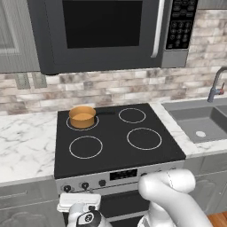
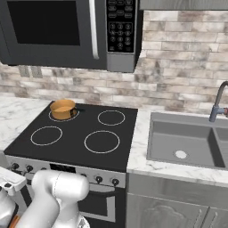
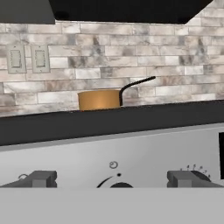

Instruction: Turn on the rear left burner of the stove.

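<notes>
The stove (image 1: 116, 137) is seen as a black glass top set into the marble desk (image 1: 24, 146), below the dark microwave (image 1: 111, 31). The rear left burner (image 1: 82, 122) is drawn as a thin white ring at the far left corner of the stove's glass, and a small copper saucepan (image 1: 82, 116) is seated on it, its dark handle pointing toward the rear right ring (image 1: 132, 115). Two larger white rings are seen nearer the stove's silver front panel (image 1: 119, 176), where small black knobs (image 1: 84, 185) and a dark display are lined up. The hand (image 3: 111, 179) is held low, just in front of the left part of that panel; in the hand view its two dark fingertips (image 3: 40, 179) are spread well apart, with one knob (image 3: 114, 184) between them and nothing pinched. Past the stove's front edge the saucepan is seen against the brick wall, with two light switches (image 3: 28, 58) to its left. A grey sink (image 2: 187, 144) with a faucet (image 2: 218, 107) is set in the desk to the right of the stove.
</notes>
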Robot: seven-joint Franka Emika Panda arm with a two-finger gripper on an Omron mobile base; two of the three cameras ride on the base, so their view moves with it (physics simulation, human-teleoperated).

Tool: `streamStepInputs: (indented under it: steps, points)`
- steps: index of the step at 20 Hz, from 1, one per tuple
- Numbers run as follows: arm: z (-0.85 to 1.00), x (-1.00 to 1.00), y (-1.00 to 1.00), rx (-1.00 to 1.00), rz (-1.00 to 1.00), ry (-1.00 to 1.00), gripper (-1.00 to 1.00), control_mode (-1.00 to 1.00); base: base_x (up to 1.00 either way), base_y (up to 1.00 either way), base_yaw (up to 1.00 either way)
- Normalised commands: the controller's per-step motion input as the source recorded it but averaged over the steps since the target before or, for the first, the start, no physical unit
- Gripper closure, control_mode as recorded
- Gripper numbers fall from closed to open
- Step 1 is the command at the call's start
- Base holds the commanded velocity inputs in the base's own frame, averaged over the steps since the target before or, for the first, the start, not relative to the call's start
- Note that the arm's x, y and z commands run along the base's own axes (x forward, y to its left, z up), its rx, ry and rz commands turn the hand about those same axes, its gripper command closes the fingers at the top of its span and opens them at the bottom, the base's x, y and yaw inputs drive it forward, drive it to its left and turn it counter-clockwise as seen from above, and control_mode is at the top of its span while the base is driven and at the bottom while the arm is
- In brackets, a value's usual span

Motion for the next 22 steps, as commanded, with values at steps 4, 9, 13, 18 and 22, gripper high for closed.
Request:
streamStepInputs:
  steps: [4,9,13,18,22]
  points:
    - [0.0,0.0,0.0,0.0,0.0,0.03,-1.0,-1.0,0.0,0.0,0.0]
    - [-0.15,0.03,0.0,0.0,0.0,0.02,-1.0,-1.0,0.0,0.0,0.0]
    - [-0.29,0.16,0.0,-0.01,0.0,0.0,-1.0,-1.0,0.0,0.0,0.0]
    - [-0.19,0.22,0.0,0.0,0.0,0.01,-1.0,-1.0,0.0,0.0,0.0]
    - [-0.18,0.2,0.0,0.0,0.0,0.02,-1.0,-1.0,0.0,0.0,0.0]
